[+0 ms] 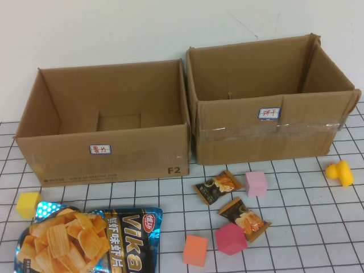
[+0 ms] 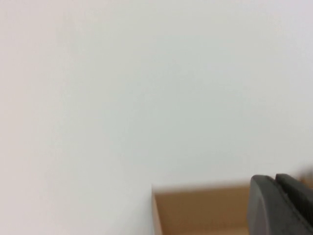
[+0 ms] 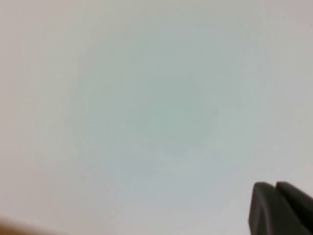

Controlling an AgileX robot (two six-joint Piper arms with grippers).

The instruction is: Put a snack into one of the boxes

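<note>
Two open cardboard boxes stand at the back of the table: the left box (image 1: pixel 105 149) and the right box (image 1: pixel 267 128), each with a small white label. A large blue bag of shrimp chips (image 1: pixel 85 242) lies at the front left. Two small dark snack packets (image 1: pixel 217 186) (image 1: pixel 244 219) lie in front of the boxes. Neither arm shows in the high view. My left gripper (image 2: pixel 279 183) shows in the left wrist view with fingers together, empty, facing the wall above a box edge (image 2: pixel 200 210). My right gripper (image 3: pixel 276 188) is also shut and empty, facing the bare wall.
Toy blocks lie among the snacks: yellow (image 1: pixel 28 203), orange (image 1: pixel 195 250), magenta (image 1: pixel 230 239) and pink (image 1: pixel 256 183). A yellow rubber duck (image 1: pixel 339 172) sits at the right. The table has a white grid cloth (image 1: pixel 318 227).
</note>
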